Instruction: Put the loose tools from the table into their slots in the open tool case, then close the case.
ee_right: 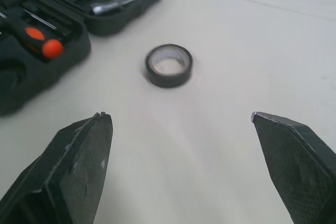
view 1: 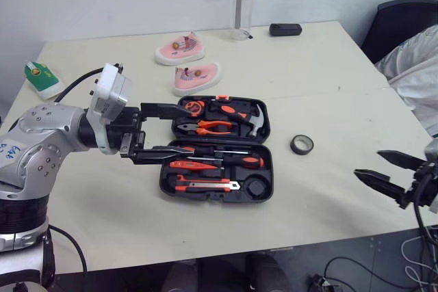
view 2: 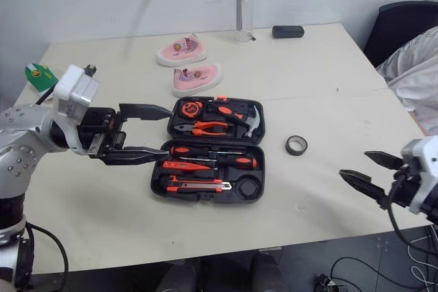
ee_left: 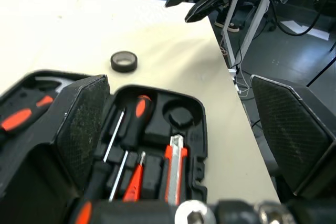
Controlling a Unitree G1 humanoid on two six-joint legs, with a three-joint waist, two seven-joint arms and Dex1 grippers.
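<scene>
Tape (view 1: 302, 144): loose beside case (view 1: 213, 196).
Right gripper (view 1: 367, 163): wide open, empty, aimed at tape.
Left gripper (view 1: 181, 128): likewise, seemingly over case.

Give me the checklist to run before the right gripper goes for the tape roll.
1. Right gripper open: ok.
2. Tape roll loose on the table, apart from the tool case: ok.
3. Round slot in the case empty: ok.
4. Left gripper out of the case's way: not ok, it hovers open over the left edge.
5. Other tools fully seated: cannot tell.
</scene>
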